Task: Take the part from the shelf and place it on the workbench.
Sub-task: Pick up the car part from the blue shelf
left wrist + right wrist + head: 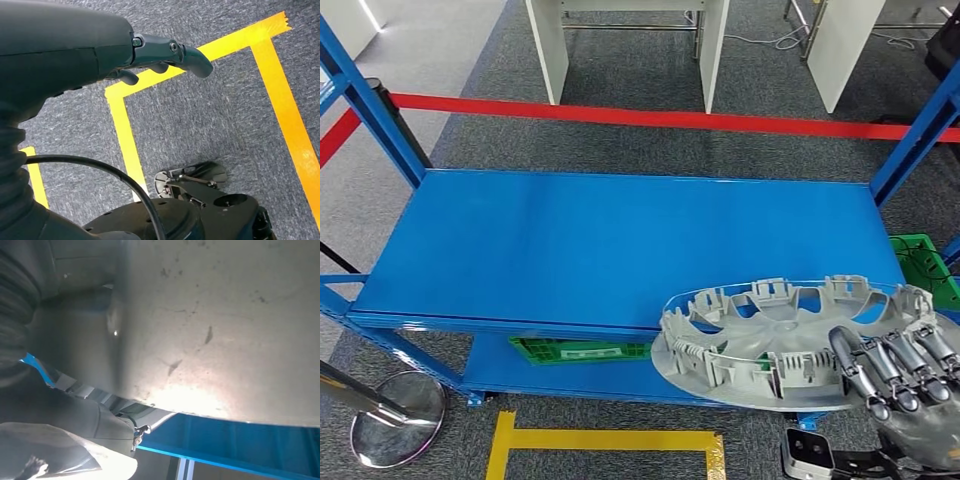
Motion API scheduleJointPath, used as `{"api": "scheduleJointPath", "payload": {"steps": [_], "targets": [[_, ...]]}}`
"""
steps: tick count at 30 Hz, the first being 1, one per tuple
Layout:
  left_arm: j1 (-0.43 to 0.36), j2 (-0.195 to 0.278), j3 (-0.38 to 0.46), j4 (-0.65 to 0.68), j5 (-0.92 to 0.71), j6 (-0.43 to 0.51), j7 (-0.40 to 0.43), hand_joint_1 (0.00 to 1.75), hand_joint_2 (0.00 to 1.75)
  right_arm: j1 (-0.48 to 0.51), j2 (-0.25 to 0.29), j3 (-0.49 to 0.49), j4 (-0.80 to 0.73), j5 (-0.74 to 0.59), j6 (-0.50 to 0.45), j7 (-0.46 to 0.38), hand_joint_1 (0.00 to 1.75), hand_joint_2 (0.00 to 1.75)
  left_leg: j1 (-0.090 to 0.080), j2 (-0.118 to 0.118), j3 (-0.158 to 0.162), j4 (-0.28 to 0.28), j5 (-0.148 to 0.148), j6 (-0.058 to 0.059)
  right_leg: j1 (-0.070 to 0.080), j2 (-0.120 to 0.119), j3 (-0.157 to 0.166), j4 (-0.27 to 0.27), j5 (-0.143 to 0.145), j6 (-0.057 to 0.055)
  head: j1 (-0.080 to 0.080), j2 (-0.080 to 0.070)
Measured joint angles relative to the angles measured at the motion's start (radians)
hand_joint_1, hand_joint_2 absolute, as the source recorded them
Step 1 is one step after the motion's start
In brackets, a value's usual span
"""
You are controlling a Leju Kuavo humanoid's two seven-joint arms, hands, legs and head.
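- The blue shelf (622,245) spans the head view, its wide upper deck bare and a lower deck showing beneath its front edge.
- The grey carpet floor (637,70) carries a red tape line (644,117) behind the shelf and yellow tape (607,440) in front of it.
- The part, a grey plastic wheel cover (765,345), is held up off the shelf, in front of the shelf's front right corner, ribbed inner side up.
- The right hand (905,385) grips the wheel cover's near right rim, dark fingers (863,375) curled over the top.
- A green crate (576,350) lies on the lower deck.
- The left hand (158,57) hangs over the taped floor, its fingers loosely bent and holding nothing.
- A chrome stanchion base (395,418) rests on the floor at lower left.
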Motion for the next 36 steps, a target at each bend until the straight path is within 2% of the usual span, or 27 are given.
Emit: {"api": "scheduleJointPath", "payload": {"steps": [12, 26, 36], "targets": [[0.0, -0.001, 0.0, 0.0, -0.013, -0.001, -0.029, 0.0, 1.75, 0.003, 0.026, -0.012, -0.019, 0.0, 0.0, -0.021, 1.75, 1.75, 0.0, 0.0, 0.0, 0.0, 0.0, 0.0, 0.0, 0.0, 0.0, 0.0, 0.0, 0.0, 0.0, 0.0], [0.0, -0.001, 0.0, 0.001, -0.019, -0.01, -0.043, 0.0, 1.75, -0.012, 0.033, -0.012, -0.026, 0.0, 0.0, -0.03, 1.75, 1.75, 0.0, 0.0, 0.0, 0.0, 0.0, 0.0, 0.0, 0.0, 0.0, 0.0, 0.0, 0.0, 0.0, 0.0], [0.0, -0.002, 0.0, 0.001, -0.025, -0.025, -0.036, 0.0, 1.75, -0.017, 0.052, -0.002, -0.047, 0.0, 0.0, -0.005, 1.75, 1.75, 0.0, 0.0, 0.0, 0.0, 0.0, 0.0, 0.0, 0.0, 0.0, 0.0, 0.0, 0.0, 0.0, 0.0]]}}
